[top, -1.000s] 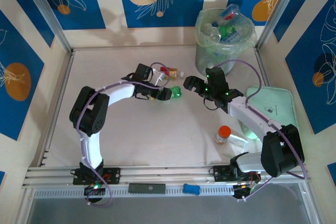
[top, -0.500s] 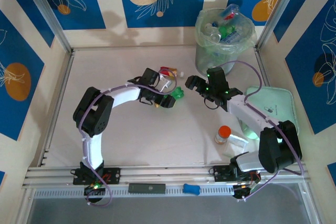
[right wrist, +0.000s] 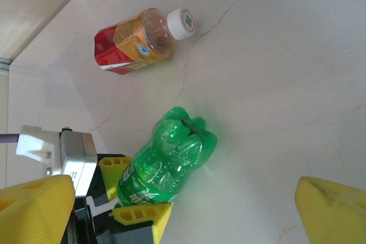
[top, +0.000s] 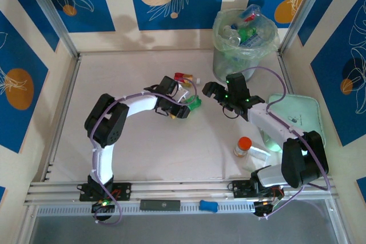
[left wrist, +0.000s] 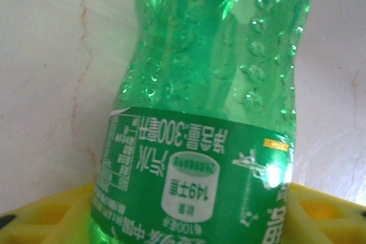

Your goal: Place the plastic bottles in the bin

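A green plastic bottle [top: 194, 103] lies on the table near the middle, and my left gripper [top: 184, 108] is closing on its labelled end. In the left wrist view the green bottle [left wrist: 211, 112] runs up the frame, with yellow fingers [left wrist: 48, 215] on both sides at the bottom. My right gripper [top: 220, 92] hangs open just right of it. From the right wrist I see the green bottle [right wrist: 168, 164] and, beyond it, a red-and-gold bottle [right wrist: 134, 41] lying alone. The bin [top: 246, 55] stands at the back right with several bottles inside.
A squat clear container with an orange cap [top: 244, 146] stands on the table at the front right. A mint-green tray [top: 300, 112] lies at the right edge. The red-and-gold bottle [top: 183, 77] lies just behind the left gripper.
My left gripper slid right around the green bottle and is closing on it. The right arm has hardly moved.
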Available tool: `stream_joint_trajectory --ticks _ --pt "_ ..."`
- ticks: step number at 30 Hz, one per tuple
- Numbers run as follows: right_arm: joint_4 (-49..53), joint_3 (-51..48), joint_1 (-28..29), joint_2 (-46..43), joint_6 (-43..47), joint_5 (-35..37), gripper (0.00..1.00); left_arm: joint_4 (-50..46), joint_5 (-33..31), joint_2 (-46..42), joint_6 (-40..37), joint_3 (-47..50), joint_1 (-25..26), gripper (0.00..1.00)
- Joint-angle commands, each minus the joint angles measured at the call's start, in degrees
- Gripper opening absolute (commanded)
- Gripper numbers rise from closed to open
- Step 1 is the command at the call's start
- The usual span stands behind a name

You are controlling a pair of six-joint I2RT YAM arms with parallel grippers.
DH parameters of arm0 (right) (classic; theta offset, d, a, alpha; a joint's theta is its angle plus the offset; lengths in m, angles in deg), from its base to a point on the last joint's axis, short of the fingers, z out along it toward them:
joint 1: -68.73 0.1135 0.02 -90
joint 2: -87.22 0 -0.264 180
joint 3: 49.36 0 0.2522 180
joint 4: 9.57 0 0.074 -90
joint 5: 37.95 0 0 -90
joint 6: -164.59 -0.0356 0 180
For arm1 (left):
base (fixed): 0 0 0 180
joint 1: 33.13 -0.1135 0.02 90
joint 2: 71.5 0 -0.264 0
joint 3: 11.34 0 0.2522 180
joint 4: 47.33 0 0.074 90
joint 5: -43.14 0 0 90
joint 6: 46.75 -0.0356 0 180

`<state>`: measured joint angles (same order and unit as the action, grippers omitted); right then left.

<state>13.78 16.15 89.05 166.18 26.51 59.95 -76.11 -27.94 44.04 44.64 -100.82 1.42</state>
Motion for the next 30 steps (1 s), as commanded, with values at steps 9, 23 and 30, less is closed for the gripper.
stream_joint_trajectory --ticks 9,23,30 --pt "-3.61 -0.26 -0.10 0.40 -2.35 -6.07 0.99 12.81 3.51 -9.11 9.17 9.11 0.88 0.46" --pt "-15.31 2.88 5.11 6.72 -5.25 -17.47 0.94 34.80 5.80 -20.86 26.72 23.04 0.72 0.47" --pt "-19.05 3.21 5.96 10.04 -7.18 -20.56 0.83 37.77 9.03 -22.03 28.28 24.33 0.79 0.48"
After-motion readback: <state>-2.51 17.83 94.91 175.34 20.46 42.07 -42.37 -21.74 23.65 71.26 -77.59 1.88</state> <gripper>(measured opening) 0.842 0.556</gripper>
